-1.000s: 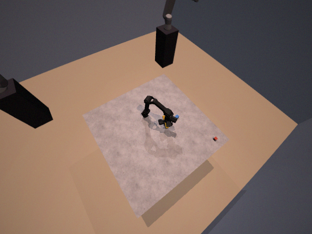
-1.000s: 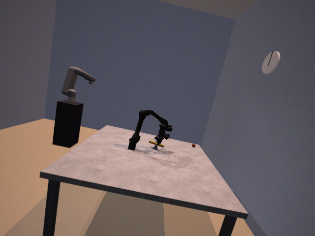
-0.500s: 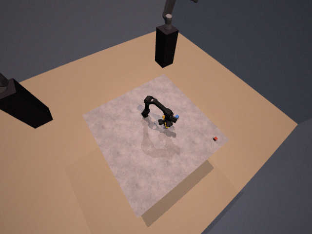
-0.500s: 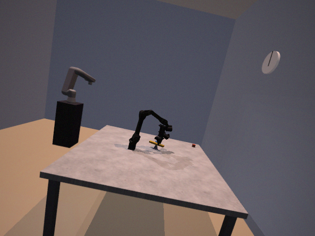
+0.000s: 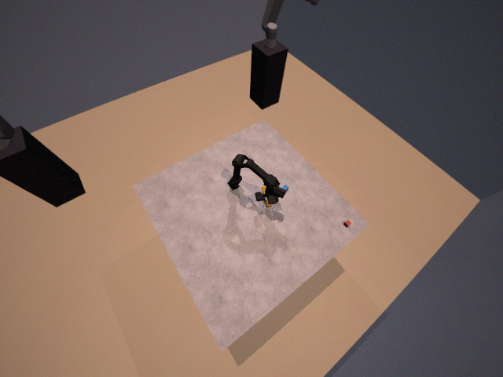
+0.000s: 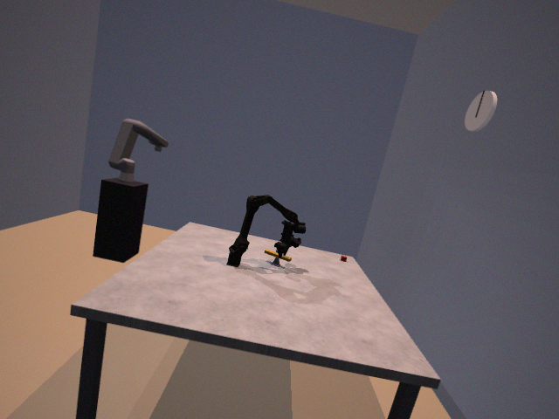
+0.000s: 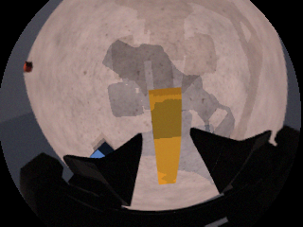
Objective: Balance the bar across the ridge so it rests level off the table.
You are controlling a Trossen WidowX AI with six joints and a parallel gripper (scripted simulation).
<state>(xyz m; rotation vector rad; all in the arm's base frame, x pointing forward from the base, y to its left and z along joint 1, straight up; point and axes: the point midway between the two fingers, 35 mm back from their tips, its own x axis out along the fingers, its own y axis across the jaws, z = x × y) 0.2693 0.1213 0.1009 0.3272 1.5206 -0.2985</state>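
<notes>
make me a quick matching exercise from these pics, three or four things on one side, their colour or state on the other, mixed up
Things:
1. bar
2. gripper
3. small cube
4. idle arm on the pedestal

Descriptions:
A. grey
B. open, fingers on either side of the bar
C. red, near the table edge
D. yellow, resting across the ridge

Pairs: 1-D, 2-B, 3-C, 4-A
</notes>
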